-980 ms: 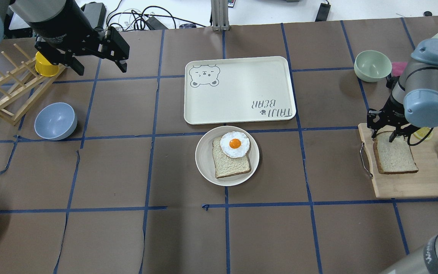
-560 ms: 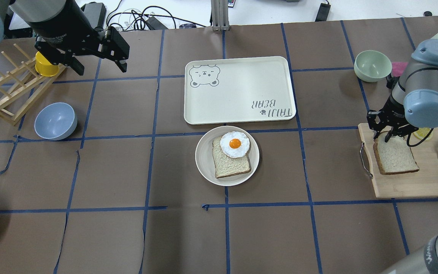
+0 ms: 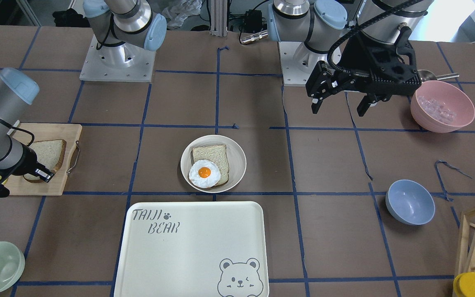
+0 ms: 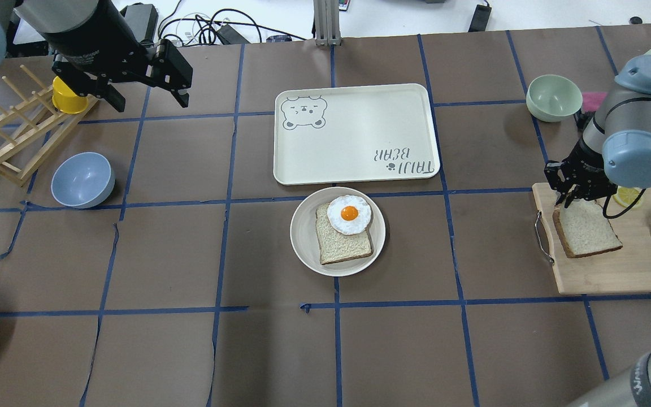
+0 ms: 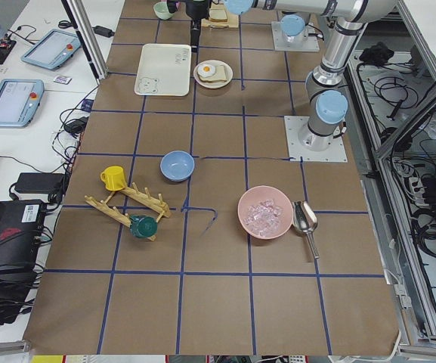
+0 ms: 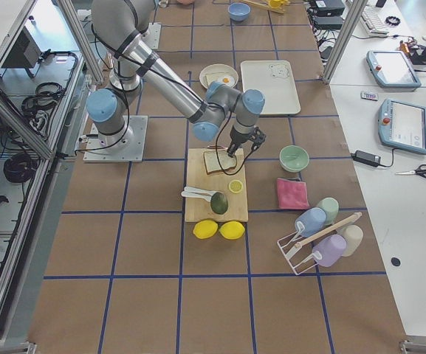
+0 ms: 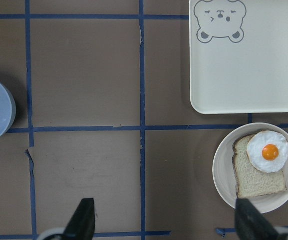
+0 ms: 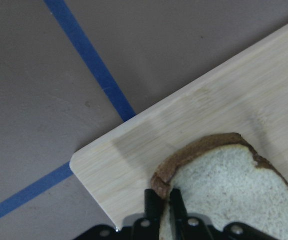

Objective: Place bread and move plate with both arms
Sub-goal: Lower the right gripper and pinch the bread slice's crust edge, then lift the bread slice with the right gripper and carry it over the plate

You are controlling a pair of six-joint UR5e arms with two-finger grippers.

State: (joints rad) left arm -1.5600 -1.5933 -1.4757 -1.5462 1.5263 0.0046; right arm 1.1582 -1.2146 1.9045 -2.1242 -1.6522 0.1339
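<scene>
The bread (image 4: 585, 234), a thick slice with a dark crust, lies on a wooden cutting board (image 4: 602, 277) at the right, also seen in the front view (image 3: 48, 150). My right gripper (image 4: 569, 199) is shut on its far crust edge; the right wrist view shows both fingers (image 8: 153, 202) pinching the crust of the bread (image 8: 223, 190). The round cream plate (image 4: 303, 237) sits mid-table and holds a thinner slice topped with a fried egg (image 4: 349, 213). My left gripper (image 4: 150, 103) hangs open and empty high above the far left, with the plate (image 7: 223, 170) in its wrist view.
A large cream bear tray (image 4: 359, 135) lies just behind the plate. A blue bowl (image 4: 82, 180), a wooden rack (image 4: 14, 141) and a yellow cup (image 4: 68, 97) stand at the left. A green bowl (image 4: 554, 97) stands behind the board. A pink bowl (image 3: 441, 106) sits near the left arm's base.
My right gripper's fingers have closed from astride the bread's far edge onto the crust. The bread has shifted slightly. The left arm has not moved.
</scene>
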